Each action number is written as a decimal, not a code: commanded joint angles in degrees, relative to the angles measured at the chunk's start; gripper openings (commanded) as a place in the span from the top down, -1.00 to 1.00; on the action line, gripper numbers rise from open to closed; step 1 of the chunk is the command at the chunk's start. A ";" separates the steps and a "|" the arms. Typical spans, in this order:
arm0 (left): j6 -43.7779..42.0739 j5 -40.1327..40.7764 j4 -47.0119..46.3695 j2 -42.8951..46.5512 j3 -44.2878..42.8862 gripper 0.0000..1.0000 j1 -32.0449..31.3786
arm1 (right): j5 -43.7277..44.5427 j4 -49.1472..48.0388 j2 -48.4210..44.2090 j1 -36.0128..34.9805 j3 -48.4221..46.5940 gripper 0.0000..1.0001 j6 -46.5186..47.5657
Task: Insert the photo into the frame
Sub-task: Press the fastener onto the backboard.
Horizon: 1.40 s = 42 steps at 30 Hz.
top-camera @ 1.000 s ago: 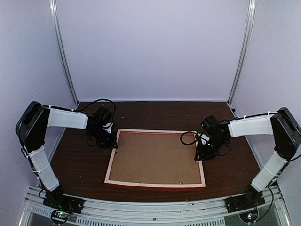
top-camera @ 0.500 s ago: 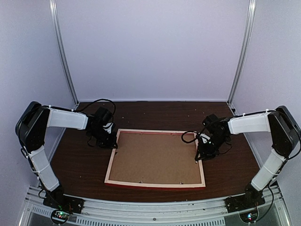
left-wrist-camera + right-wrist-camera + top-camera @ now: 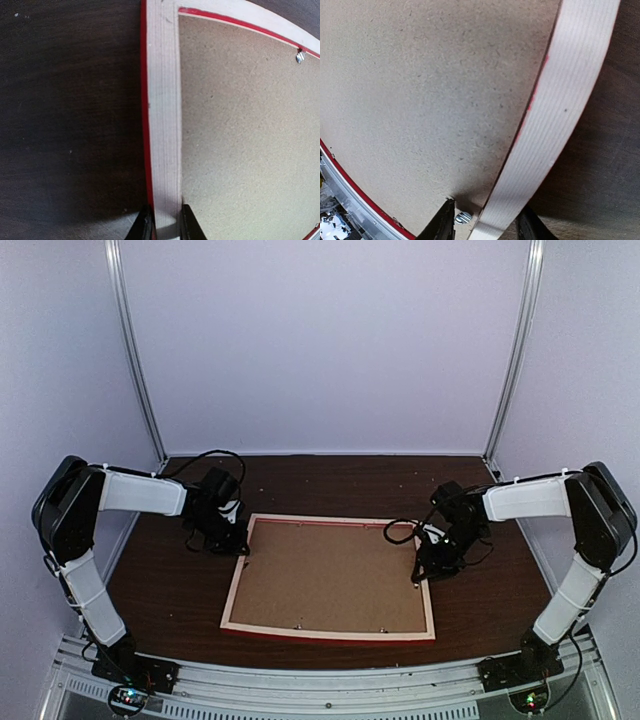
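Watching from above, I see the frame [image 3: 330, 629] lying back-up toward the surface's [image 3: 170, 600] near edge, backing board [image 3: 335, 575] inside. My left jaws pinch its left rail. My right jaws straddle the right rail, spread.

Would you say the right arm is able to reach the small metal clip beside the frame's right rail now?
Probably yes: the right gripper straddles the frame's rail, and the clip lies bare just inside one finger, nothing covering it.
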State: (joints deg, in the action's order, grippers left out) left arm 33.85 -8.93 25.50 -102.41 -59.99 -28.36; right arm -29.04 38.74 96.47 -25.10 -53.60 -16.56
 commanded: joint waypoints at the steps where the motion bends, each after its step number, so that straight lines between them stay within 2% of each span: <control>1: -1.59 0.62 1.15 0.67 1.10 0.79 -0.12 | 0.05 4.61 1.27 -0.30 1.74 0.08 0.80; 6: -1.68 0.62 1.06 0.56 0.92 0.78 -0.12 | 1.18 5.57 1.31 -0.25 2.26 0.02 1.02; 15: -1.59 0.26 0.98 0.13 0.75 0.79 -0.12 | 2.67 5.53 2.78 -0.30 2.36 0.21 1.23; 27: -1.59 0.31 0.96 0.11 0.92 0.78 -0.12 | 8.03 6.63 4.47 -0.47 2.10 0.20 1.72; 42: -1.77 0.34 1.86 0.19 0.19 0.78 -0.12 | 7.70 8.30 8.66 -0.71 -0.14 0.38 1.79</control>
State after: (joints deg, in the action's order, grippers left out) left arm 33.82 -8.75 25.54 -102.41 -59.99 -28.45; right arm -28.14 43.29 99.24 -25.36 -56.53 -16.03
